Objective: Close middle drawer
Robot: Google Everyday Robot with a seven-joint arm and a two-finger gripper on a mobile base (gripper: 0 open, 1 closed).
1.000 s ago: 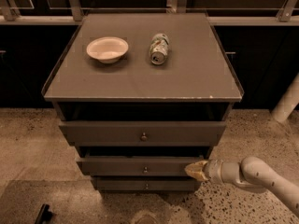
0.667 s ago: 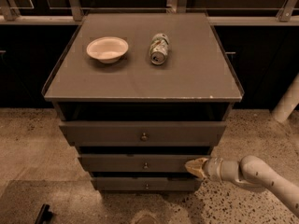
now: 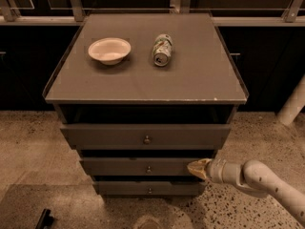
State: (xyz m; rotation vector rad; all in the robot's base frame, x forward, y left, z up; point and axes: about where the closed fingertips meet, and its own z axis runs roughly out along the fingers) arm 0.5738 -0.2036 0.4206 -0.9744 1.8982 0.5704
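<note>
The grey-brown wooden middle drawer [image 3: 119, 166], a slim flat face with a small round metal knob [image 3: 148, 169], sits between the taller top drawer [image 3: 105, 136] and the narrow bottom drawer [image 3: 119, 188] of a dark cabinet. A dark gap shows above its face. The gripper [image 3: 191, 167] touches the right end of that face, its tan fingers closed to a point with nothing between them, on a pale arm [image 3: 257, 178] coming in from the lower right. On the flat grey cabinet top [image 3: 200, 75] an empty cream bowl [image 3: 109, 50] sits left of a drink can [image 3: 162, 50] lying on its side, the two apart. The floor [image 3: 28, 142] is speckled stone; a metal rail [image 3: 143, 20] runs behind.
</note>
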